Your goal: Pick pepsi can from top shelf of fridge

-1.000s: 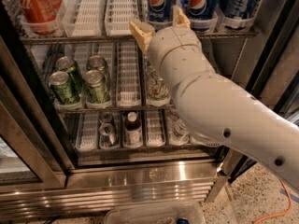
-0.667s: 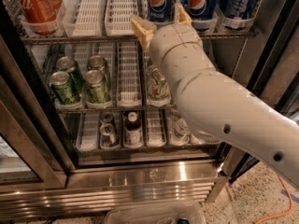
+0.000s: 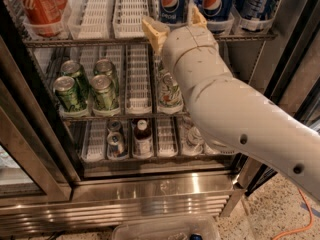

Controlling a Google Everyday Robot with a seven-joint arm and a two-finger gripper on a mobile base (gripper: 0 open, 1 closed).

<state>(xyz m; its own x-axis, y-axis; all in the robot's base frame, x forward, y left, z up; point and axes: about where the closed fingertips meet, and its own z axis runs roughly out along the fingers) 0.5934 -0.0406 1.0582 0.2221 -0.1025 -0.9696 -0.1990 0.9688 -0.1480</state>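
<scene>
Dark blue pepsi cans stand at the front of the top shelf (image 3: pixel 100 40) of the open fridge (image 3: pixel 150 184); the left one (image 3: pixel 172 3) shows its globe logo, with two more (image 3: pixel 218 1) to its right. My gripper (image 3: pixel 174 25) reaches up at the shelf's front edge, just below and in front of the left pepsi can. Its two yellow-tan fingers (image 3: pixel 154 30) stand spread apart, one to each side of the can's base, and hold nothing. My white arm hides part of the middle shelf.
Red cola cans (image 3: pixel 37 6) stand at the top shelf's left. Green cans (image 3: pixel 90 84) sit on the middle shelf, small bottles (image 3: pixel 142 136) on the bottom one. White slotted lanes (image 3: pixel 132 6) lie between. A dark door frame (image 3: pixel 290 59) is at right, a clear bin (image 3: pixel 165 230) below.
My gripper and arm have barely shifted, edging slightly toward the left pepsi can. The cans have not moved.
</scene>
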